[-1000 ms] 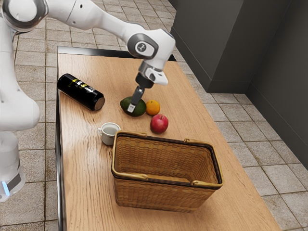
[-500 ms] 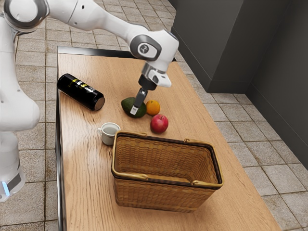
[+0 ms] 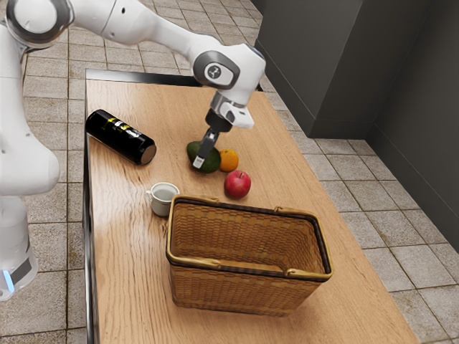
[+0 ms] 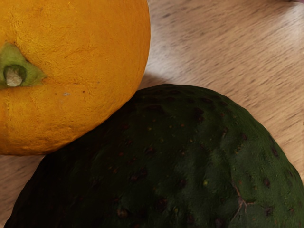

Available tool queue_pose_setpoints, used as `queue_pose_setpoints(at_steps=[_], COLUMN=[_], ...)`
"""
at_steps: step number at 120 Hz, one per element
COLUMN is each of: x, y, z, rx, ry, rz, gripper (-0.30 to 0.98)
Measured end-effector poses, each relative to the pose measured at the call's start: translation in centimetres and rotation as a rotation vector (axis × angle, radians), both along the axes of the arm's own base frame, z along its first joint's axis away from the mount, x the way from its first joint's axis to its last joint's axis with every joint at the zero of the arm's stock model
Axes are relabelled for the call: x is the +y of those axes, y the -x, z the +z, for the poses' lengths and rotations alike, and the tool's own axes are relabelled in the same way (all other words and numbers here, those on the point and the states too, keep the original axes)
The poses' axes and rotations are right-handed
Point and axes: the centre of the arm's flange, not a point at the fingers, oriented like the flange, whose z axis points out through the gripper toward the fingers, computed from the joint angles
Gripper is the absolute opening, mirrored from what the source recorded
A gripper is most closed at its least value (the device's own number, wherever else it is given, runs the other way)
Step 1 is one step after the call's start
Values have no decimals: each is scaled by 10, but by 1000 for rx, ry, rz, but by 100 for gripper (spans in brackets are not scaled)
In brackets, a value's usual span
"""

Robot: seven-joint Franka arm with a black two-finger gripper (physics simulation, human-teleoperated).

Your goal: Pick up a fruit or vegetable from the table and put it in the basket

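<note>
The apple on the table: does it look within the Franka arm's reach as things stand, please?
Probably yes: nothing covers the apple, and the gripper is close by at the avocado, though the orange and basket leave less room on two sides.

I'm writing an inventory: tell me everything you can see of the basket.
The basket is a roughly rectangular, open-topped box of brown weave, wicker by its look, with a dark band near the rim and tan handles folded down along it. It stands upright on the table. The cup is next to one corner; whether they touch, I cannot tell.
</note>
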Motion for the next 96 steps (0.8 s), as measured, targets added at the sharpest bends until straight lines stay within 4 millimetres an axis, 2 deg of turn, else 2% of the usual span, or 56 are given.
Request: queue_pose_setpoints(at_steps=[14, 22, 36, 42, 49, 58, 68, 74, 85, 90, 96], x=[8, 15, 27, 13, -28, -117, -210, -270, -389, -421, -441], y=[-3, -4, 0, 3, 6, 11, 33, 58, 126, 152, 169], z=[18, 41, 104, 133, 159, 180, 196, 208, 214, 209, 201], rx=[-28, -59, -138, -171, -194, -207, -210, -219, -213, -198, -180], ry=[-9, -12, -20, -23, -22, -14, -12, -20, -30, -40, -61], rz=[5, 11, 16, -17, -104, -282, -472, -593, -845, -918, -954], gripper=[56, 57, 55, 55, 55, 56, 55, 55, 56, 56, 55])
